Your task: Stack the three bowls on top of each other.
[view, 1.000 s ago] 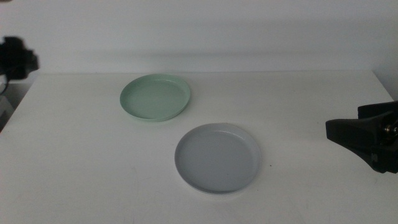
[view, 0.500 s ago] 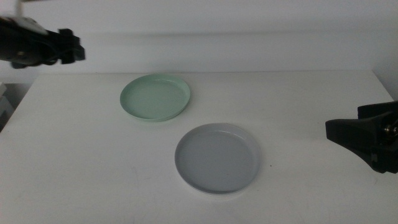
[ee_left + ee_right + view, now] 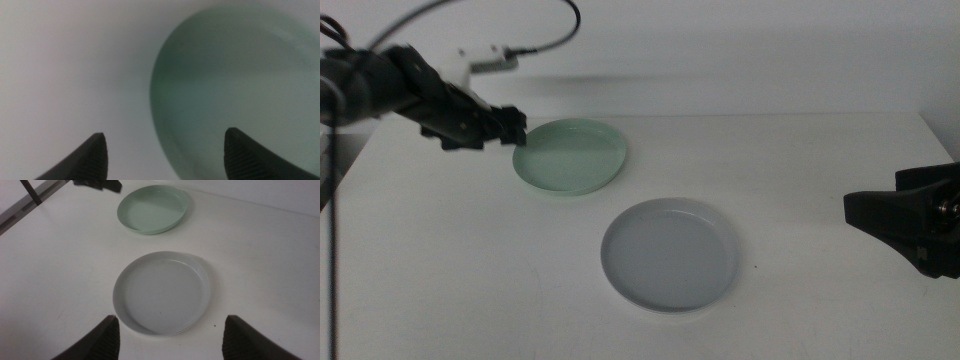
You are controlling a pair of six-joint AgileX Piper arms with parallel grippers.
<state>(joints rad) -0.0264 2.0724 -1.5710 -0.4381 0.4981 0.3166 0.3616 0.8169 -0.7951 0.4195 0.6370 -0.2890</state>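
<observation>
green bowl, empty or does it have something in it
Empty. The green bowl shows a bare inside in all three views; the left gripper is at its rim, holding nothing.

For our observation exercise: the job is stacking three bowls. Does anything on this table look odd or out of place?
Only two bowls show: the mint green bowl and the grey bowl, both upright and undamaged. No third bowl is in view. Nothing is spilled.

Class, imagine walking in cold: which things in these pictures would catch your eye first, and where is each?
The left pincer stands out, reaching in at the mint green bowl's far-left rim, its jaws open astride that edge. Nearer the camera, a grey bowl sits alone mid-table. The right pincer waits at the right edge, open.
</observation>
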